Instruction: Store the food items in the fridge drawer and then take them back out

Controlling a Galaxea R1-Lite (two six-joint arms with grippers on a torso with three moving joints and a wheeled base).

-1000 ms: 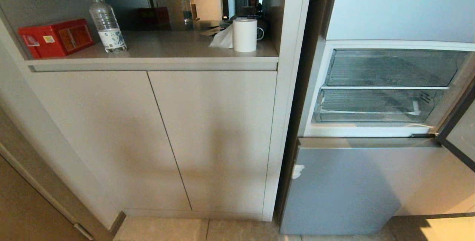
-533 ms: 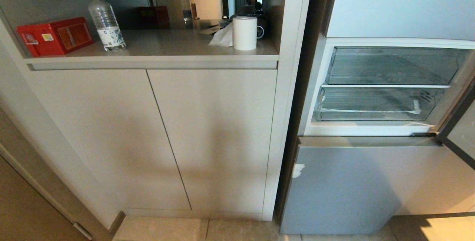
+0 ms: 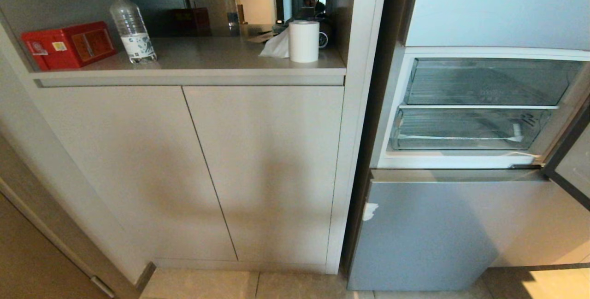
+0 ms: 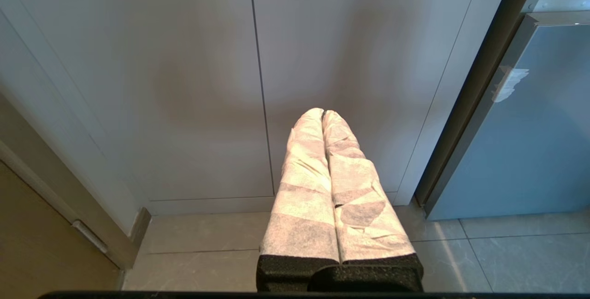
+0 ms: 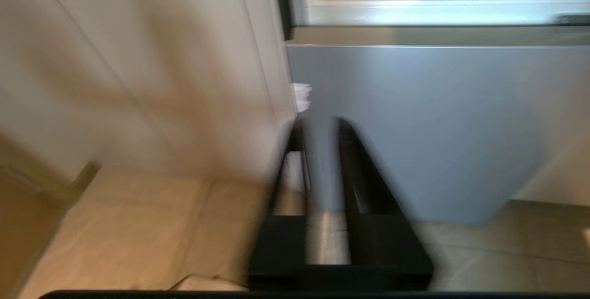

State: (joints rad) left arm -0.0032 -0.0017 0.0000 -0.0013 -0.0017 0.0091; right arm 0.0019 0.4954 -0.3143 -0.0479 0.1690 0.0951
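The fridge (image 3: pixel 479 18) stands at the right of the head view with its middle compartment open. Two clear bins sit inside it. The lower, ribbed one is the fridge drawer (image 3: pixel 461 129), pushed in; the upper clear bin (image 3: pixel 488 82) carries faint lettering. No food items are in view. Neither arm shows in the head view. My left gripper (image 4: pixel 322 112), wrapped in white fabric, is shut and points at the cabinet doors low near the floor. My right gripper (image 5: pixel 320 124) has black fingers with a narrow gap between them and nothing in it. It faces the grey lower fridge door (image 5: pixel 415 128).
A counter (image 3: pixel 193 57) above the cabinet doors (image 3: pixel 193 170) holds a red box (image 3: pixel 69 45), a water bottle (image 3: pixel 132 29) and a white paper roll (image 3: pixel 304 41). The open fridge door's dark edge (image 3: pixel 569 161) juts in at far right. Tiled floor (image 3: pixel 276 287) lies below.
The whole head view has shifted a little, so the camera moved. Nothing on the counter or in the fridge has moved on its own.
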